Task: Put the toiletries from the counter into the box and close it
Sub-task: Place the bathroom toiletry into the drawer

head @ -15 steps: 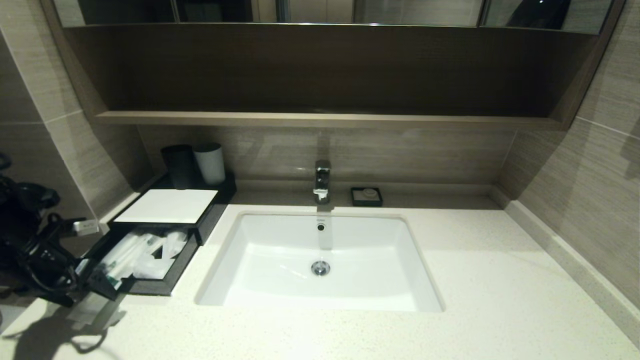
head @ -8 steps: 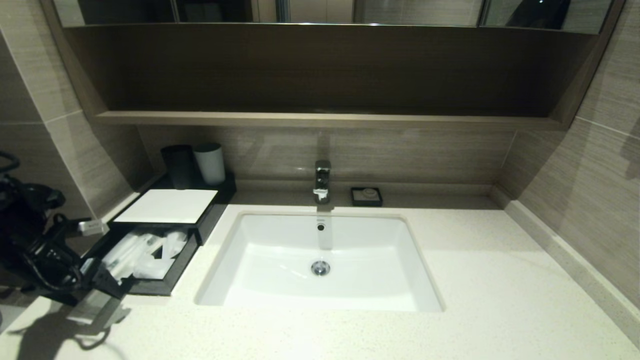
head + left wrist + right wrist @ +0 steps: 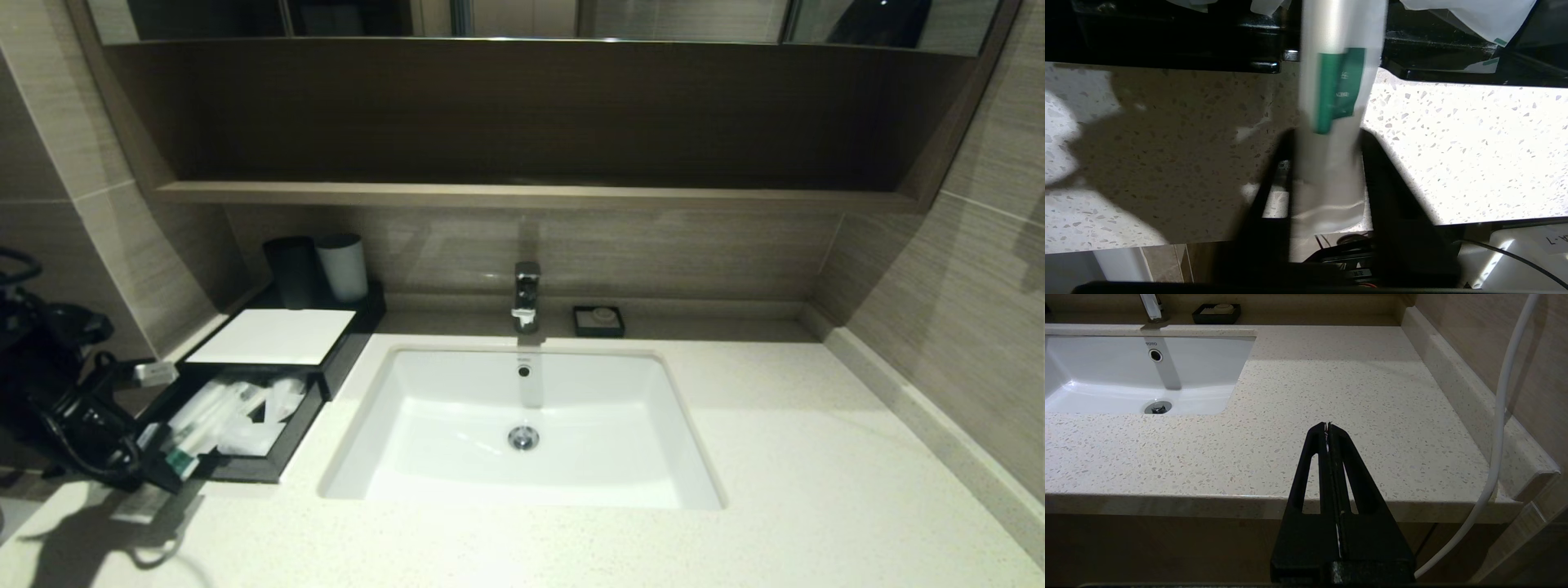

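The black box with a white top panel [image 3: 273,335] stands at the counter's [image 3: 775,457] back left, its drawer [image 3: 245,469] pulled out. Wrapped sticks [image 3: 220,408] lie in the drawer. The stick with the green label [image 3: 183,464] rests over the drawer's front left corner, its near end sticking out. My left gripper [image 3: 157,472] is at that corner. In the left wrist view this stick [image 3: 1337,90] runs between my closing fingers [image 3: 1325,136] and over the drawer rim [image 3: 1167,61]. My right gripper [image 3: 1327,424] is shut and empty, parked over the counter's front edge, right of the sink.
A white sink [image 3: 522,425] with a faucet [image 3: 526,296] fills the counter's middle. A black cup [image 3: 291,271] and a white cup [image 3: 343,266] stand on the back part of the box. A small black soap dish [image 3: 598,320] sits by the faucet. A wooden shelf [image 3: 531,194] hangs above.
My left gripper has barely moved and is now closing on the stick with the green label, which stays in the same spot. The right arm has not moved.
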Robot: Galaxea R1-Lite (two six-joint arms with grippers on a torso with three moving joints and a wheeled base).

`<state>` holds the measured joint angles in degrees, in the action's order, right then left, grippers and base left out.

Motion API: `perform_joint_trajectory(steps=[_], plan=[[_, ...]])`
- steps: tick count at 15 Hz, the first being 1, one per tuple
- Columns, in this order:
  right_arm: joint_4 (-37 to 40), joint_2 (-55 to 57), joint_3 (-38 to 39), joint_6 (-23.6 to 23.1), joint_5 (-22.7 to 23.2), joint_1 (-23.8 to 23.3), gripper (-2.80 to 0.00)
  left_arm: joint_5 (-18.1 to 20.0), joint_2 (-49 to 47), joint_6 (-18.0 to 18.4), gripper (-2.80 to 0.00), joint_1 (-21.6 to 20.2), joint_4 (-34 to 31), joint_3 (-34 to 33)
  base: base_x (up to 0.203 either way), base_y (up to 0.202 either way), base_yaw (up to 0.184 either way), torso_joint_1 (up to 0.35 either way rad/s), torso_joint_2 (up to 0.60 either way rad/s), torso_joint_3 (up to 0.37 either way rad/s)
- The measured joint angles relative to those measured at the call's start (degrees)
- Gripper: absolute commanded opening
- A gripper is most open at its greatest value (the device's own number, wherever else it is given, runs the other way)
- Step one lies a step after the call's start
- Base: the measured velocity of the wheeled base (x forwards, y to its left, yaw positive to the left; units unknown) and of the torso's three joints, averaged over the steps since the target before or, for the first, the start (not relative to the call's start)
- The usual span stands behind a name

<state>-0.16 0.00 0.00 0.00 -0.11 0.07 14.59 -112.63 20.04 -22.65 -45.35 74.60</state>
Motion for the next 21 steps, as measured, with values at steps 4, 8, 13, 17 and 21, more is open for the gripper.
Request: perform_joint_trajectory(steps=[4, 8, 13, 17, 21], plan=[[0.00, 0.00, -0.02, 0.00, 0.01, 0.00, -2.80, 0.02, -0.11, -0.09, -2.80, 0.00, -0.05, 0.27, 0.000, 0.000, 0.000, 0.000, 0.00, 0.000], [0.00, 0.00, -0.02, 0.00, 0.04, 0.00, -2.80, 0.02, 0.87, -0.15, -2.80, 0.00, -0.23, 0.79, 0.000, 0.000, 0.000, 0.000, 0.00, 0.000], [0.00, 0.00, 0.00, 0.00, 0.01, 0.00, -2.80, -0.07, 1.96, -0.37, -2.80, 0.00, -0.59, 3.30, 0.000, 0.000, 0.000, 0.000, 0.00, 0.000], [0.00, 0.00, 0.00, 0.00, 0.03, 0.00, -2.80, -0.18, 1.19, -0.32, -2.80, 0.09, -0.73, 5.31, 0.000, 0.000, 0.000, 0.000, 0.00, 0.000], [0.00, 0.00, 0.00, 0.02, 0.01, 0.00, -2.80, -0.24, -0.02, -0.50, -2.80, 0.80, -0.27, 6.17, 0.000, 0.000, 0.000, 0.000, 0.00, 0.000]])
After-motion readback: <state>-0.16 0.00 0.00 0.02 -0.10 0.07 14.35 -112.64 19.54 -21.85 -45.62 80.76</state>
